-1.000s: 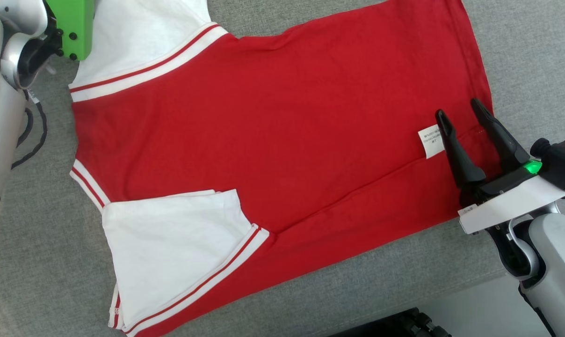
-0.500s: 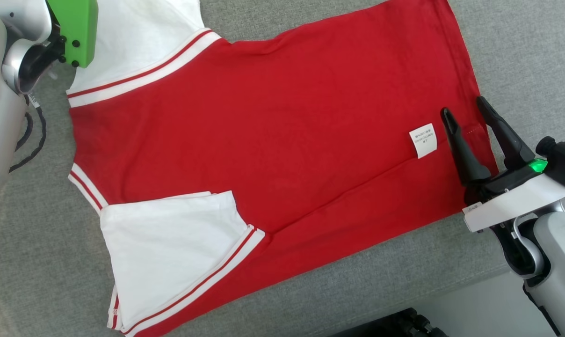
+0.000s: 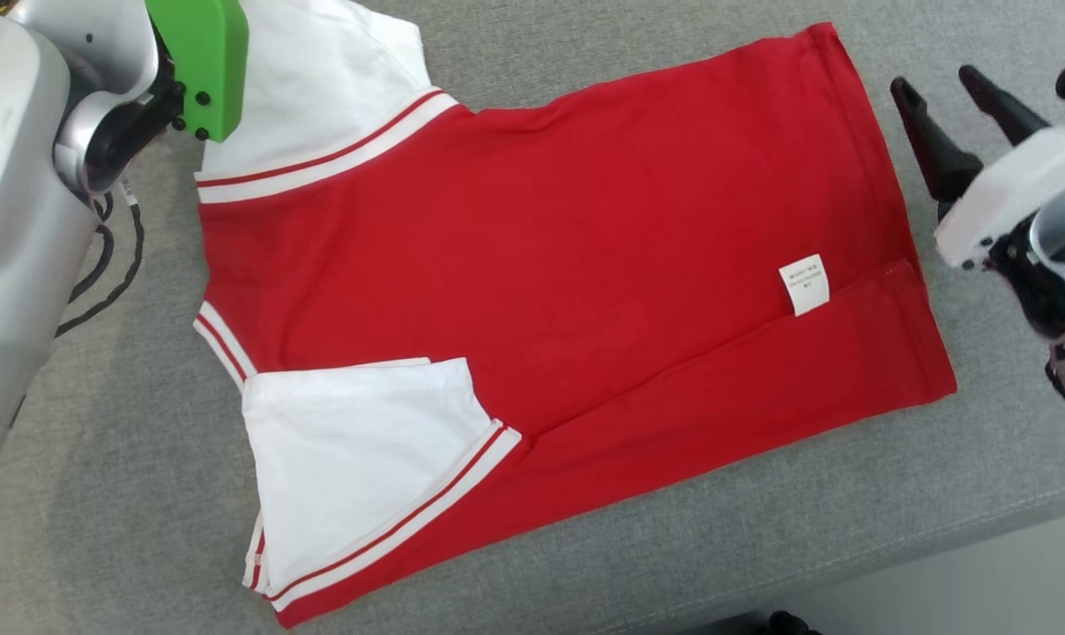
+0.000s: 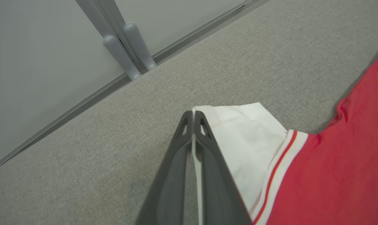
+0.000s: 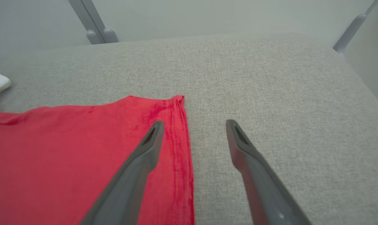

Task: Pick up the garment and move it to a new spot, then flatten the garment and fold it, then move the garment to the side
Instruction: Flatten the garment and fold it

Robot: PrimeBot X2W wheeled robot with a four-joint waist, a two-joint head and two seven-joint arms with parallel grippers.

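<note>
red cotton T-shirt with white sleeves (image 3: pixel 541 265) on grey fabric surface (image 3: pixel 762 529), left gripper (image 4: pixel 193 114) clenched on sleeve, right gripper (image 3: pixel 934 79) released beside hem

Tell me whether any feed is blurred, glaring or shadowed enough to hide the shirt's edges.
Head view: even soft light, no glare; the garment is sharp, but the right gripper and its white housing are smeared by motion. Left wrist view: crisp, with a faint shadow under the red shoulder edge. Right wrist view: sharp hem, wide-angle bending of the grey surface at its far edge.
</note>
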